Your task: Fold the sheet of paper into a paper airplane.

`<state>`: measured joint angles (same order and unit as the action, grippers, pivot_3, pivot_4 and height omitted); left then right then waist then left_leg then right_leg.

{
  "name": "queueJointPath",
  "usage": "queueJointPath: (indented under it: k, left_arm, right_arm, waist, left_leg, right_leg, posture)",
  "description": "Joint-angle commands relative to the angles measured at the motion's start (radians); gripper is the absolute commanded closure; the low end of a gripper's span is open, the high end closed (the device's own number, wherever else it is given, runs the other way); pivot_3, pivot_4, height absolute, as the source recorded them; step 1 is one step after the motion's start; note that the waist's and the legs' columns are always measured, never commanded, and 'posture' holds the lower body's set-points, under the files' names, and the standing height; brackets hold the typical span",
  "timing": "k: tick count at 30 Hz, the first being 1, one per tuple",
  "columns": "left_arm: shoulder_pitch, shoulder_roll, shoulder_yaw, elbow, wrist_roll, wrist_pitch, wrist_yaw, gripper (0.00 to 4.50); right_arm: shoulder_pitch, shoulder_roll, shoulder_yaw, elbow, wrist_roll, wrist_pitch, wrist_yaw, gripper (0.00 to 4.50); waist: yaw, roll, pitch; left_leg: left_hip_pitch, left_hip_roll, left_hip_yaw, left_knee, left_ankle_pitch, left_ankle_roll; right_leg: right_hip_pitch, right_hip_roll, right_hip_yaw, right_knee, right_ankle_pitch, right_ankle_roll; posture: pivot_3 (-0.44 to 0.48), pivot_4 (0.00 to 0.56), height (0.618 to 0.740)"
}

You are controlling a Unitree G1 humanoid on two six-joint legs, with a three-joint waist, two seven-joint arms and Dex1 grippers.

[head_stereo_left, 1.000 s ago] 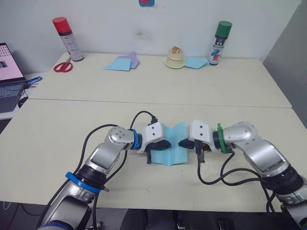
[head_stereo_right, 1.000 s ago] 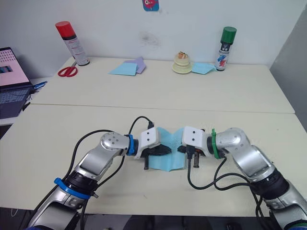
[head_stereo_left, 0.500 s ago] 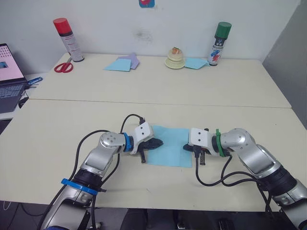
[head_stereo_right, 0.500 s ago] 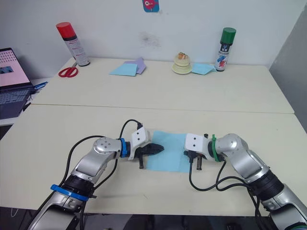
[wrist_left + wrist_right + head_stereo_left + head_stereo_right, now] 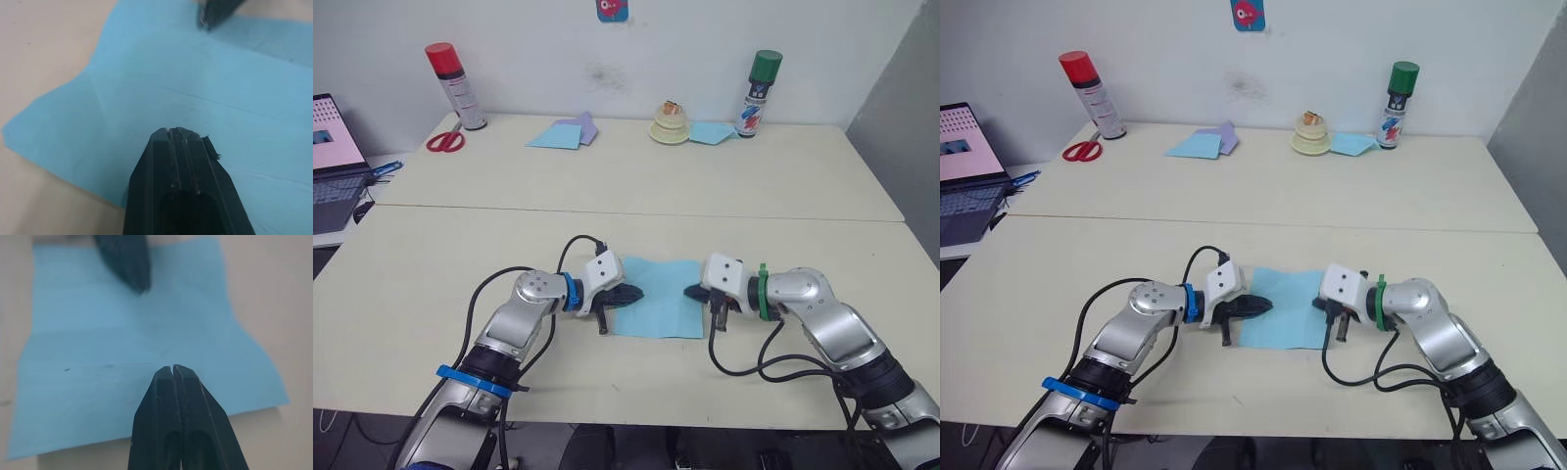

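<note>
Light-blue sheet of paper [image 5: 658,298] lying flat and creased on the near table [image 5: 431,294], between both claws. Left gripper [image 5: 631,292] clenched, tips over the sheet's left edge. Right gripper [image 5: 691,292] clenched, tips over its right edge. Far back: red-capped spray can [image 5: 443,83], green-capped spray can [image 5: 756,93], labels unreadable.

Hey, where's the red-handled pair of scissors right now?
The scissors lie at the far left of the back table, beside the red-capped spray can, well beyond the sheet of paper.
</note>
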<state>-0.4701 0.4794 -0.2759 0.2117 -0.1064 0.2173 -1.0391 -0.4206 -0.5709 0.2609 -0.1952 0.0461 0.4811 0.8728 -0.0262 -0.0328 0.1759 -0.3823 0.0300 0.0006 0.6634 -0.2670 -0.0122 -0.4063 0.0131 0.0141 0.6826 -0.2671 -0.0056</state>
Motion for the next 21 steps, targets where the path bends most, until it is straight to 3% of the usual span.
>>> queueJointPath:
  k: [1, 9, 12, 18, 21]
  left_arm:
    - [-0.018, -0.022, -0.016, 0.041, 0.034, -0.001, 0.029, 4.50]
    - [-0.064, -0.045, -0.038, 0.097, 0.078, -0.024, 0.029, 4.50]
    - [-0.059, -0.045, -0.052, 0.102, 0.093, -0.032, 0.025, 4.50]
    - [-0.037, -0.046, -0.063, 0.078, 0.097, -0.029, 0.023, 4.50]
    - [-0.034, -0.047, -0.068, 0.074, 0.098, -0.030, 0.020, 4.50]
  right_arm:
    - [0.003, 0.037, -0.073, -0.012, 0.019, 0.052, -0.092, 4.47]
    - [0.016, 0.153, -0.171, 0.016, 0.063, 0.215, -0.254, 4.47]
    - [0.018, 0.200, -0.232, -0.016, 0.121, 0.289, -0.289, 3.90]
    - [0.016, 0.254, -0.335, -0.073, 0.249, 0.489, -0.329, 1.82]
    - [0.011, 0.279, -0.375, -0.074, 0.310, 0.578, -0.349, 1.82]
  waist:
    - [0.000, 0.000, 0.000]
    - [0.000, 0.000, 0.000]
    - [0.001, 0.000, 0.000]
    - [0.001, 0.001, -0.001]
    - [0.001, 0.001, -0.001]
  left_leg:
    - [0.000, 0.000, 0.000, 0.000, 0.000, 0.000]
    - [0.000, -0.001, 0.001, 0.000, 0.000, 0.000]
    - [0.000, -0.001, 0.001, -0.001, 0.000, 0.000]
    - [0.000, -0.001, 0.001, 0.000, 0.000, 0.000]
    - [0.000, -0.001, 0.000, -0.001, 0.000, 0.000]
  right_leg:
    - [0.000, 0.000, 0.000, 0.000, 0.000, 0.000]
    - [0.000, -0.001, 0.001, 0.000, 0.001, 0.000]
    - [0.000, -0.001, 0.001, 0.000, 0.001, 0.000]
    - [0.000, -0.001, 0.001, 0.000, 0.001, 0.000]
    - [0.000, -0.001, 0.000, -0.001, 0.001, 0.000]
  posture:
    - [0.000, 0.150, 0.729]
    - [0.000, 0.150, 0.729]
    - [0.000, 0.150, 0.729]
    - [0.000, 0.150, 0.729]
    - [0.000, 0.150, 0.729]
